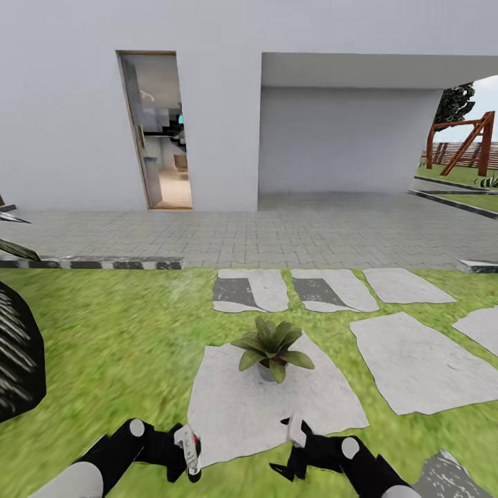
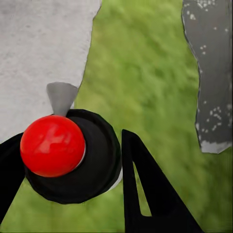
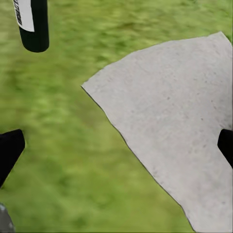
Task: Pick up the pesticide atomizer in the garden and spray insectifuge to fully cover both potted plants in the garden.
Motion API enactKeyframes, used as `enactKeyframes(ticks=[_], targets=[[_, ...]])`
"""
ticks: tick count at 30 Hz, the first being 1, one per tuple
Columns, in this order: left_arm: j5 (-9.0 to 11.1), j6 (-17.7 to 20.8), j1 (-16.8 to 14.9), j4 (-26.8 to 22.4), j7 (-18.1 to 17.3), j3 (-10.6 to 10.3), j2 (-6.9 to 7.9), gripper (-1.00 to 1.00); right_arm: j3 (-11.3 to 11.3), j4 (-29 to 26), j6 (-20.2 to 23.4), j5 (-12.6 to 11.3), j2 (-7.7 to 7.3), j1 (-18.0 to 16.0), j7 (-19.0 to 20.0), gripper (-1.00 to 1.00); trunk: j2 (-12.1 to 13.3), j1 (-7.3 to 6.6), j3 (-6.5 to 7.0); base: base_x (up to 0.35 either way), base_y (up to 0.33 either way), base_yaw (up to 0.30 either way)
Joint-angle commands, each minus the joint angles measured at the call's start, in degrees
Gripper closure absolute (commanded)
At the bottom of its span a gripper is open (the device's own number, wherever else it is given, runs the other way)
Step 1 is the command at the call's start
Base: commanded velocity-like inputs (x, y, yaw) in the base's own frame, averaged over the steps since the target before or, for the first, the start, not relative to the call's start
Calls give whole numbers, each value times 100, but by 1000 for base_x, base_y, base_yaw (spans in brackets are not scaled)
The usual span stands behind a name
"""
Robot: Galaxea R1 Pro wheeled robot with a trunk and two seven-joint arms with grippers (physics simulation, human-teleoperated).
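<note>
Left gripper [image 1: 188, 453] clenched around the pesticide atomizer [image 1: 187, 443], nozzle apparently angled toward the potted plant [image 1: 272, 348] on its stepping stone [image 1: 235, 408] just ahead, ready for spraying; right gripper [image 1: 294, 449] released, empty.

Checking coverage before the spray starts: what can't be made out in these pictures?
- Second potted plant: head view has one potted plant.
- Pesticide atomizer: left wrist view looks down its top; right wrist view shows only the lower part of its body.
- Right gripper: fingertips cut by right wrist frame edges.
</note>
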Motion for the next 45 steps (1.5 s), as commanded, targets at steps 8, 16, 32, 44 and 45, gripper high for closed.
enactKeyframes(ticks=[8,16,32,44,45], targets=[[-751,116,-11,-158,-17,10,-377,100,172,-2,-24,67,204,-98,360,100,-2,-1,-6,0,0,0],[-1049,262,-17,-193,-16,2,-748,100,375,-7,-24,61,325,-111,387,100,-2,-1,-6,0,0,0],[-1036,289,-16,-194,47,-601,-967,100,377,-11,-33,60,468,-130,387,100,-2,-1,-6,0,0,0],[-1027,290,37,-484,53,-577,-1037,100,377,-88,-31,60,555,-132,387,100,-2,-1,-6,0,0,0],[-1027,290,39,-484,52,-580,-1037,100,377,-89,-32,60,555,-132,387,100,-2,-1,-6,0,0,0]])
